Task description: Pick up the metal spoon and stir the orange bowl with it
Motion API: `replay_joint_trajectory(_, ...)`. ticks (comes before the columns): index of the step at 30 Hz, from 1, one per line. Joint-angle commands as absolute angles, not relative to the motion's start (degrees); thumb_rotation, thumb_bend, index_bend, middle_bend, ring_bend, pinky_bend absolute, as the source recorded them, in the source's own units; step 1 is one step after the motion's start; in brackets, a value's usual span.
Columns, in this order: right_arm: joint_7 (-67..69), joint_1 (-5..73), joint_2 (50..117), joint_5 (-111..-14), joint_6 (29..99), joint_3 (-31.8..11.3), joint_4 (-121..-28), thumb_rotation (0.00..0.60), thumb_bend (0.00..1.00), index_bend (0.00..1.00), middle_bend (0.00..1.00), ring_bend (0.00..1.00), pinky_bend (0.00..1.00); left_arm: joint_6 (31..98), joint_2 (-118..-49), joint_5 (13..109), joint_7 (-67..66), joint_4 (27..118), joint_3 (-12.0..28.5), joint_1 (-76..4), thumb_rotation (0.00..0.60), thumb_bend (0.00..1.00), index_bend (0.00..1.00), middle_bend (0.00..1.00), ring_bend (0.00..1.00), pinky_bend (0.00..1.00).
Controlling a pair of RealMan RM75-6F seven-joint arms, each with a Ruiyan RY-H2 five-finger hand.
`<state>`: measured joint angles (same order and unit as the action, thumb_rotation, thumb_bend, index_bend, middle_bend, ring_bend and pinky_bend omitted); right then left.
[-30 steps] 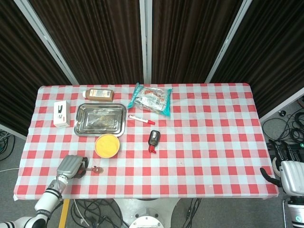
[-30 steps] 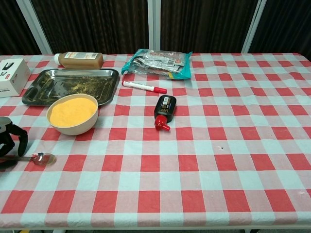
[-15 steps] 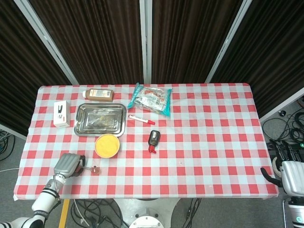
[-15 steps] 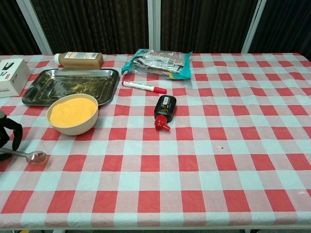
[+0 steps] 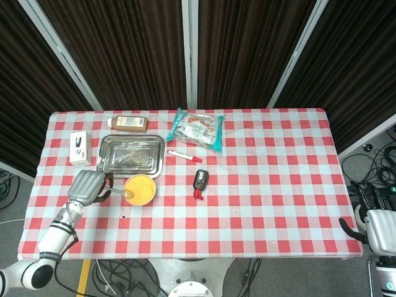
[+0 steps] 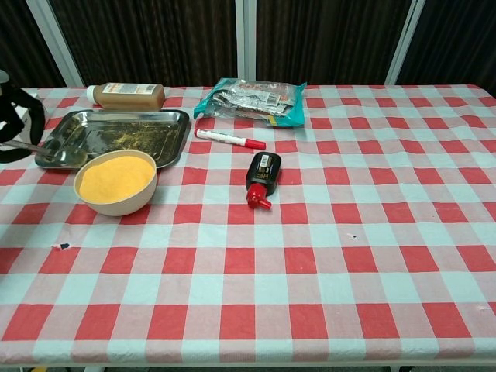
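The left robot hand [image 5: 88, 185] grips the thin metal spoon [image 5: 119, 192], raised with its tip at the near rim of the round orange bowl [image 5: 140, 189] just beside it. Pickup looks done; stirring remains.

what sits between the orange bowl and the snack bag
In the head view, the white marker with a red cap lies on the cloth between the orange bowl and the snack bag; the metal tray's corner edges in too.
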<state>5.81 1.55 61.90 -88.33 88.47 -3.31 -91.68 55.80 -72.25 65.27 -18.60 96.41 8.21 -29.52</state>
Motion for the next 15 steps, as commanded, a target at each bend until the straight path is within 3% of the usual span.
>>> replay_joint_trajectory(1, 6.11, 1.41, 61.82, -88.19, 88.62, -3.33, -91.47, 0.6, 0.18, 0.07, 0.23, 0.05, 0.17, 51.95, -75.29, 58.88, -24.17, 92.97, 10.08, -34.5, 0.6, 0.41, 0.63, 0.91, 0.93, 1.0)
replay_joint_trajectory(15, 6.71, 1.29, 61.46, -87.58, 88.65, -3.65, -90.92, 0.6, 0.18, 0.07, 0.23, 0.05, 0.17, 53.49, -81.18, 44.42, -36.26, 90.56, 7.83, -40.53, 0.6, 0.41, 0.63, 0.91, 0.93, 1.0)
